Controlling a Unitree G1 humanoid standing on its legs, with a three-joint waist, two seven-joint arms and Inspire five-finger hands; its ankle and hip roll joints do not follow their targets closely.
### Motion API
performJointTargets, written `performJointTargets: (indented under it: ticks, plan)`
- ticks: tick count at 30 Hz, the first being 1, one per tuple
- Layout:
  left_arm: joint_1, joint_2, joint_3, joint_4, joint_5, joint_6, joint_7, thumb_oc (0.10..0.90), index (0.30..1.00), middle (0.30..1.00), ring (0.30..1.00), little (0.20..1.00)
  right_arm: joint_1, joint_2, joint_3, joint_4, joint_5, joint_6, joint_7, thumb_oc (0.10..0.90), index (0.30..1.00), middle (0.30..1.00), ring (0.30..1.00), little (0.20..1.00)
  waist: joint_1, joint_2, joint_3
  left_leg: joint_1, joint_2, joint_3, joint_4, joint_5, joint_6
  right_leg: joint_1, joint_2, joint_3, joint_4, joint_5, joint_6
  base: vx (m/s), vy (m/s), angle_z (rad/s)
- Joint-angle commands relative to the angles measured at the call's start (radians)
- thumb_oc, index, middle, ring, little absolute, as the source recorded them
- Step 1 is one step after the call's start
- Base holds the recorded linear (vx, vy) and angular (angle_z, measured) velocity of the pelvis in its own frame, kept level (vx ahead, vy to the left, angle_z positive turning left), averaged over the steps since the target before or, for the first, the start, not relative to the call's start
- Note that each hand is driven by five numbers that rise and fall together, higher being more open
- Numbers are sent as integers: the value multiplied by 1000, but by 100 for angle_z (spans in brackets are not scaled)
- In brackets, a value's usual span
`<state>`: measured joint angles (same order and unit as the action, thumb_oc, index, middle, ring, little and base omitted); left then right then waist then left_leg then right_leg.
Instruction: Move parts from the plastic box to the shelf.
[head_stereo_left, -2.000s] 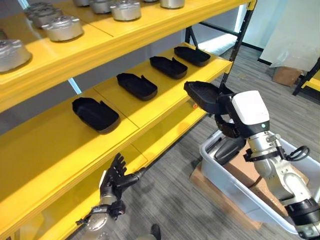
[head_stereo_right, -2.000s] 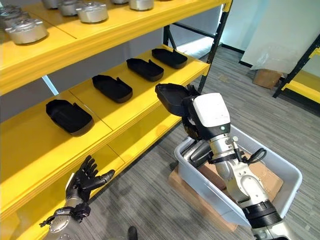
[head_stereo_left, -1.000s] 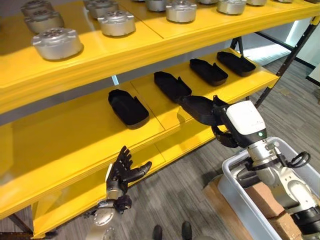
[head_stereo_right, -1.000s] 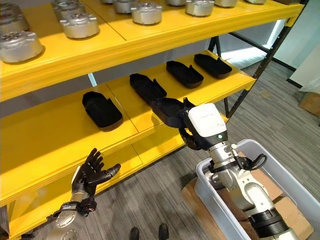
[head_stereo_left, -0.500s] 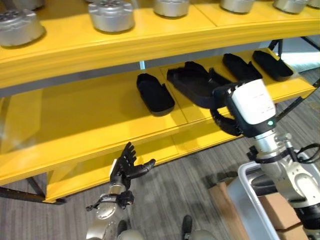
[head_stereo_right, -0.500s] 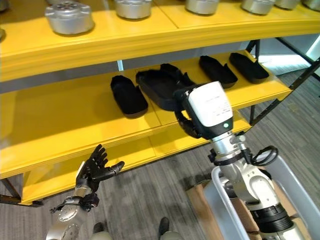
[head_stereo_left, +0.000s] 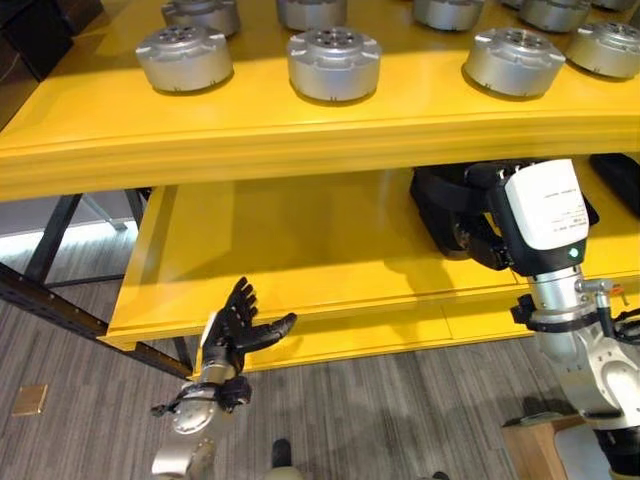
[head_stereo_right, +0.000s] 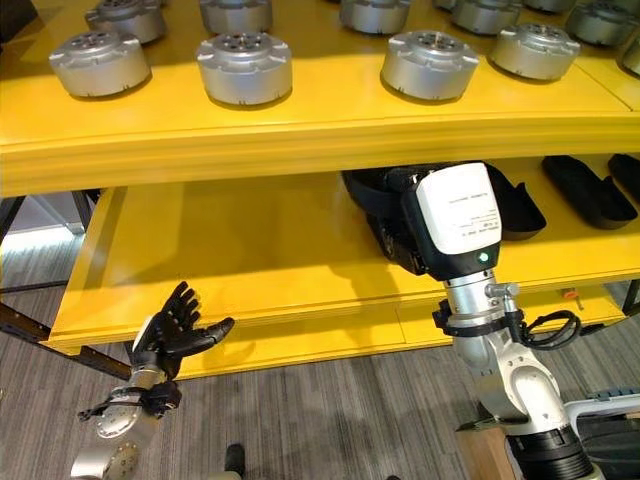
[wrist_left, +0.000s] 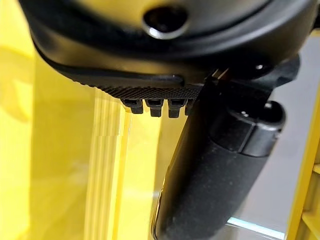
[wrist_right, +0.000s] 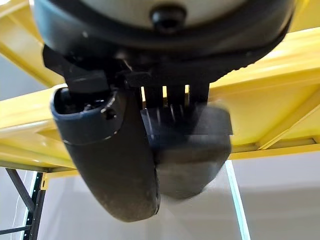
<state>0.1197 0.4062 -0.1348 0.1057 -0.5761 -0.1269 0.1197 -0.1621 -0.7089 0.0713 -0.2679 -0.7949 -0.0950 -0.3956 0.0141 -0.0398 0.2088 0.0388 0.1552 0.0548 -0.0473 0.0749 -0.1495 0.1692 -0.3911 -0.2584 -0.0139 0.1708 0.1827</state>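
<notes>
Right robot hand (wrist_right: 130, 150) curled round black part (head_stereo_right: 375, 195), over middle shelf (head_stereo_right: 250, 250); left robot hand (head_stereo_left: 235, 335) spread, empty, at 7 o'clock.

Left robot hand (head_stereo_left: 238, 328) open, right robot hand (head_stereo_right: 400, 238) apparently clenched

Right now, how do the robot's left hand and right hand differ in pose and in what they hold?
The left hand hangs open and empty below the front edge of the yellow metal shelf; the right hand is shut on a black moulded plastic part. The left hand stays outside the shelf, while the right hand reaches in over the middle board. Both hands are dark.
</notes>
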Motion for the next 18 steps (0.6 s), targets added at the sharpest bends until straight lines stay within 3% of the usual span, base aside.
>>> performJointTargets:
  ticks: [1, 8, 18]
  plan:
    - [-28, -8, 6, -99, 50, -88, -2, 900, 1000, 1000, 1000, 1000, -220, -6, -2, -40, 7, 0, -55, 400, 300, 300, 300, 300, 14, -43, -146, 20, -1, 36, -16, -15, 64, -53, 17, 28, 18, -15, 48, 42, 106, -5]
    - [16, -28, 44, -113, 60, -89, 10, 900, 1000, 1000, 1000, 1000, -261, 65, 100, 46, 21, -1, 14, 400, 300, 300, 300, 300, 59, -80, -151, 25, -20, 41, -39, -20, 78, -48, 6, 10, 5, -3, 59, 26, 32, -7]
    - [54, -32, 50, -119, 42, -95, 5, 900, 1000, 1000, 1000, 1000, -343, 126, 219, 208, 66, 4, 38, 400, 300, 300, 300, 300, 102, -89, -129, 5, -14, 14, -40, -5, 72, -29, 14, -29, 2, -5, 57, 6, -12, 17]
